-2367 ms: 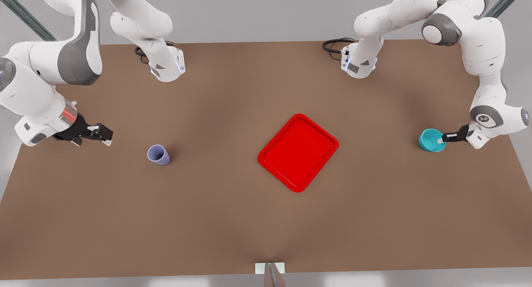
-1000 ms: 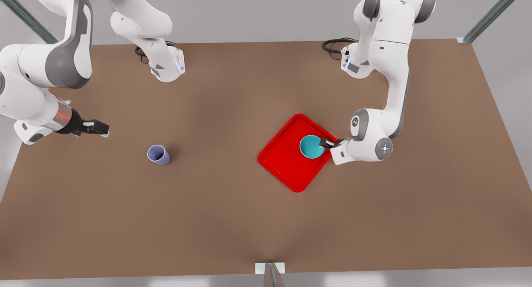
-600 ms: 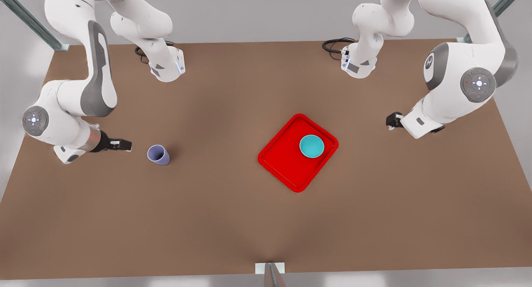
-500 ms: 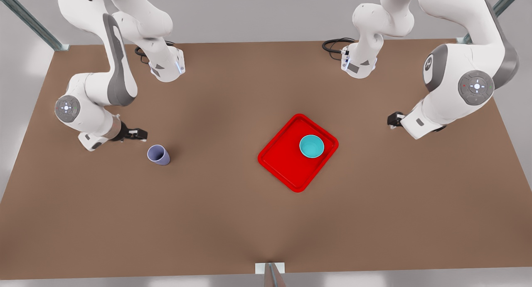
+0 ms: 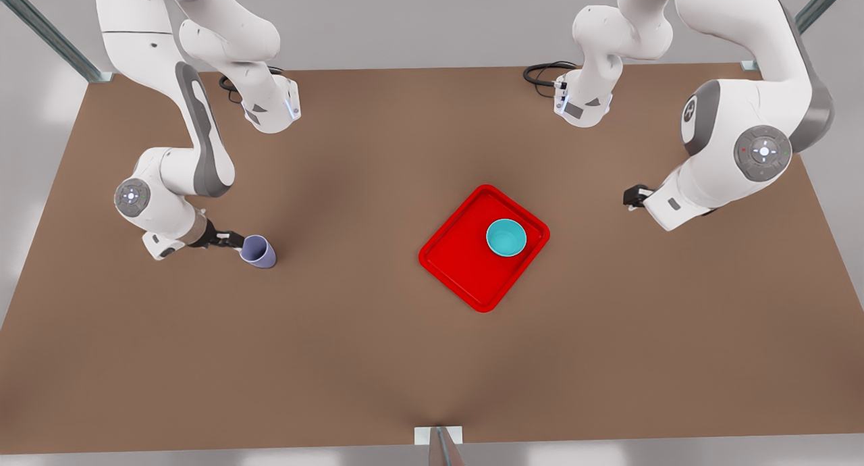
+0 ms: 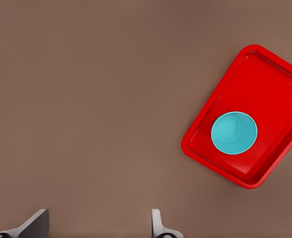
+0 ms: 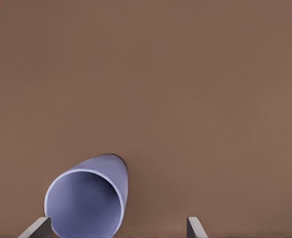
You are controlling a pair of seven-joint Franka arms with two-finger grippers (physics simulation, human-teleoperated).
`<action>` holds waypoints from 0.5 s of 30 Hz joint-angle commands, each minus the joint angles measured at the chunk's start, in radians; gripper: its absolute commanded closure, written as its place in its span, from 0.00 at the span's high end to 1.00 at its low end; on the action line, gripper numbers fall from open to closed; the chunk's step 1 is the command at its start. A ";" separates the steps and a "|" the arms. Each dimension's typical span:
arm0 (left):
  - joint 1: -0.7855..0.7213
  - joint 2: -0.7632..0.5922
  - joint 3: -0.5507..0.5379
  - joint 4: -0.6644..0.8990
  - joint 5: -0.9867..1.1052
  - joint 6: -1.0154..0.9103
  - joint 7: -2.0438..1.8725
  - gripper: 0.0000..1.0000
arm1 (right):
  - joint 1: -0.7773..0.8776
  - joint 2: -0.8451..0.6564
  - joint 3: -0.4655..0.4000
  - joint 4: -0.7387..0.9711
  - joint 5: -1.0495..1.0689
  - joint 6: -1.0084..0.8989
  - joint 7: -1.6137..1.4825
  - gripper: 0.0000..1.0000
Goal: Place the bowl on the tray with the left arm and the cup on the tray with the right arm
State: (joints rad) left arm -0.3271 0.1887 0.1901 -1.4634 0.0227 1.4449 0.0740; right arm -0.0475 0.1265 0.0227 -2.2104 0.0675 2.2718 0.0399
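Bowl half of the task looks done: the small glossy teal round bowl (image 5: 506,237) sits upright inside the flat bright red rectangular tray (image 5: 466,270), toward the tray's 2 o'clock corner in the front view, free of any gripper.

Left gripper (image 5: 633,196) hangs above the brown table (image 5: 378,358) at about 3 o'clock from the tray, well apart from it, waiting. In the left wrist view its two fingertips (image 6: 157,223) stand wide apart with nothing between them; bowl (image 6: 234,133) and tray (image 6: 205,148) lie farther off.

Cup half is not done. The pale lavender-blue handleless tumbler cup (image 5: 258,251) stands on the table at 9 o'clock from the tray, well apart from it. Right gripper (image 5: 233,239) is just beside the cup's rim on the side away from the tray. In the right wrist view its fingertips (image 7: 194,227) are spread, with the cup (image 7: 89,198) near one finger (off-centre in the gap, no clamping seen).

Left to do, by my judgement: close on the cup, lift, carry to the tray's free area, release
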 commanded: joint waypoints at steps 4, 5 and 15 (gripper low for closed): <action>0.000 0.001 0.002 -0.002 0.000 0.005 0.000 1.00 | 0.003 0.028 0.002 0.000 0.000 0.003 -0.002 1.00; 0.000 0.009 0.003 0.000 0.000 0.005 0.000 1.00 | 0.003 0.038 0.002 0.000 0.000 0.005 -0.002 1.00; 0.000 0.015 0.003 -0.002 -0.001 0.005 -0.005 1.00 | 0.032 0.081 0.005 -0.011 0.003 0.068 0.000 1.00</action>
State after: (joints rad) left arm -0.3267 0.2040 0.1932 -1.4637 0.0217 1.4496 0.0704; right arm -0.0182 0.2099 0.0276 -2.2198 0.0705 2.3435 0.0387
